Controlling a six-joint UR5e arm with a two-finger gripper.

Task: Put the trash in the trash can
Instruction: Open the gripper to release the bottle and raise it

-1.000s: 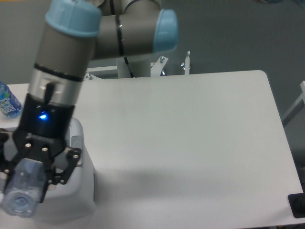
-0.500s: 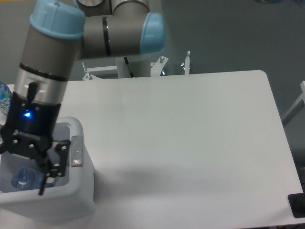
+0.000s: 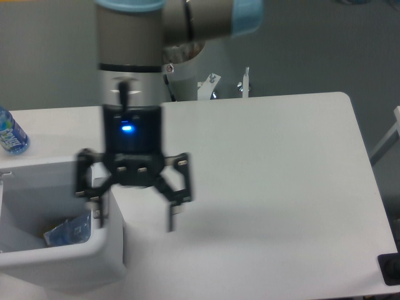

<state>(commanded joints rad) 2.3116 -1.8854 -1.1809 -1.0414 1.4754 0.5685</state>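
Gripper [image 3: 133, 206] spread wide and empty, blurred, hanging beside the bin's [image 3: 75, 259] right wall over the table [image 3: 269, 162] — crushed bottle [image 3: 67, 230] lies inside the bin, so drop looks done — uncrushed bottle [image 3: 9, 132] stands far left.

You are looking at a robot lab. A big grey robot arm [image 3: 131, 62] with light blue caps is standing over a plain white table [image 3: 269, 169], and bare metal brackets [image 3: 228, 84] are showing behind it against a dull grey floor.
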